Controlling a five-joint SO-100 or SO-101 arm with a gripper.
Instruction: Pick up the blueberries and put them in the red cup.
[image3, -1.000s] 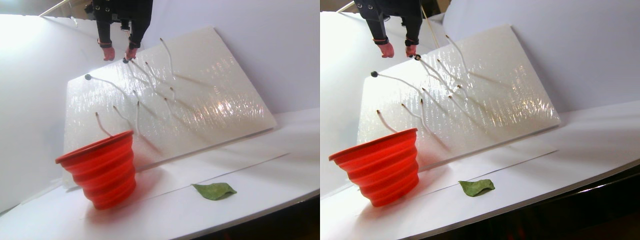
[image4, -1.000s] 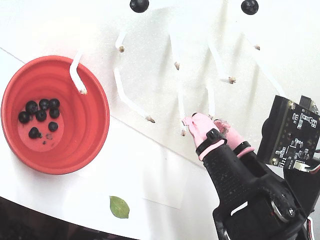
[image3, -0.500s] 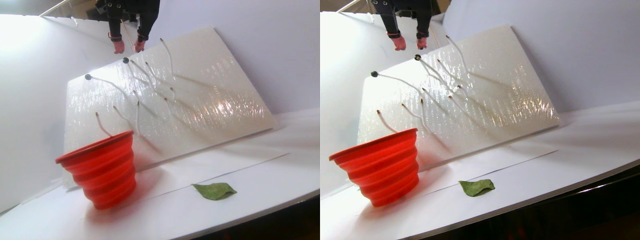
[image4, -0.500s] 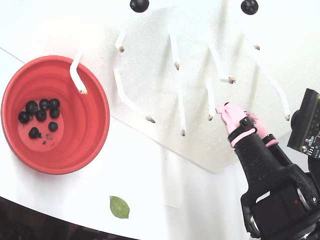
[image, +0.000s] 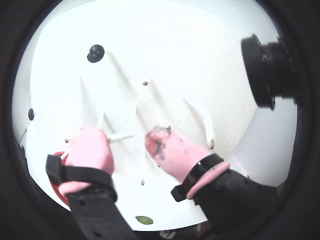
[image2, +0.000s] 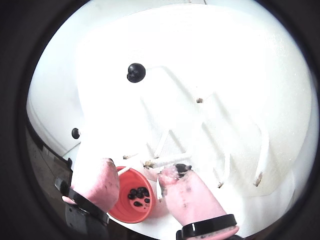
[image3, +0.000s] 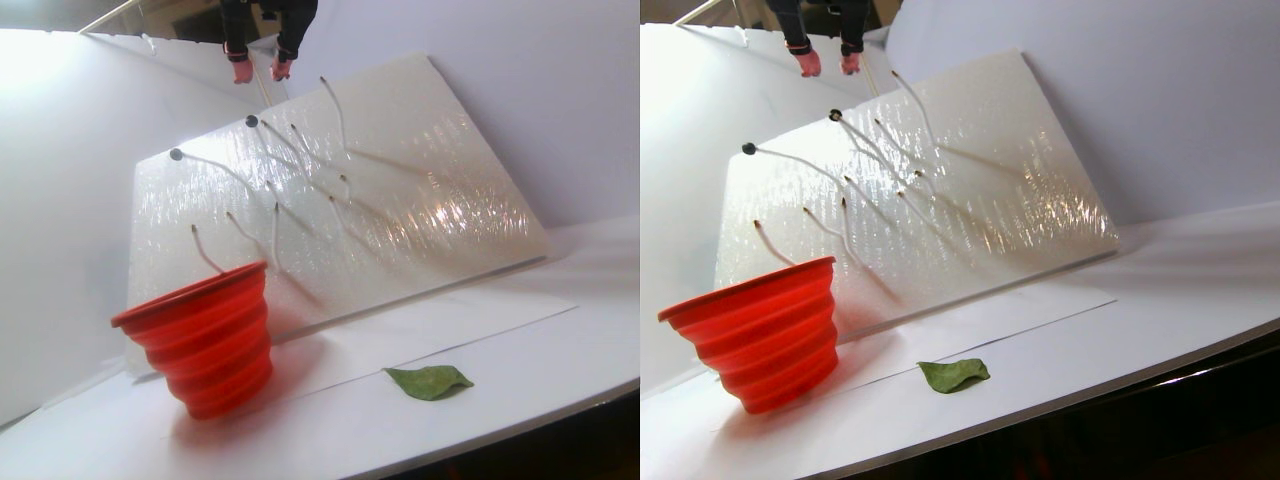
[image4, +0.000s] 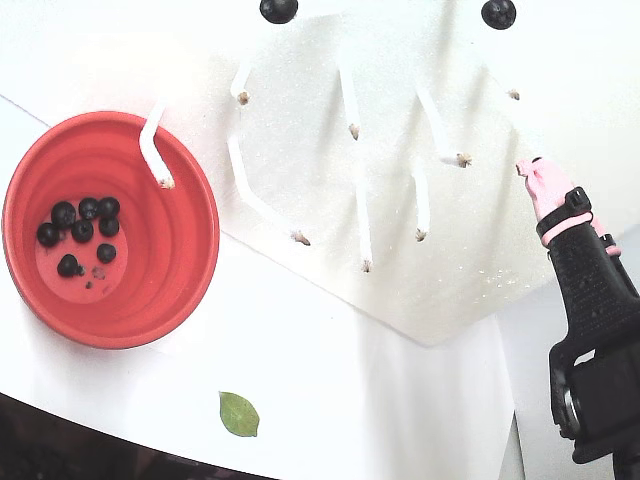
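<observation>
Fixed view: my gripper (image4: 536, 172) above board's right edge, pink fingers spread, empty. Two blueberries (image4: 498, 13) on stem tips at board's top edge, nearer one up-left of gripper. Red cup (image4: 110, 228) far left holds other berries.

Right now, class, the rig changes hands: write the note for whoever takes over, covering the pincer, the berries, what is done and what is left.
Pincer: open, empty, pink fingertips apart, raised above the tilted white board.
Red cup: on the table at the board's lower edge, with eight berries inside.
Still on stem tips near the board's top edge: two berries and.
Done: most berries are in the cup.
Left: pick those two and drop them into the cup. Ignore the green leaf.
</observation>
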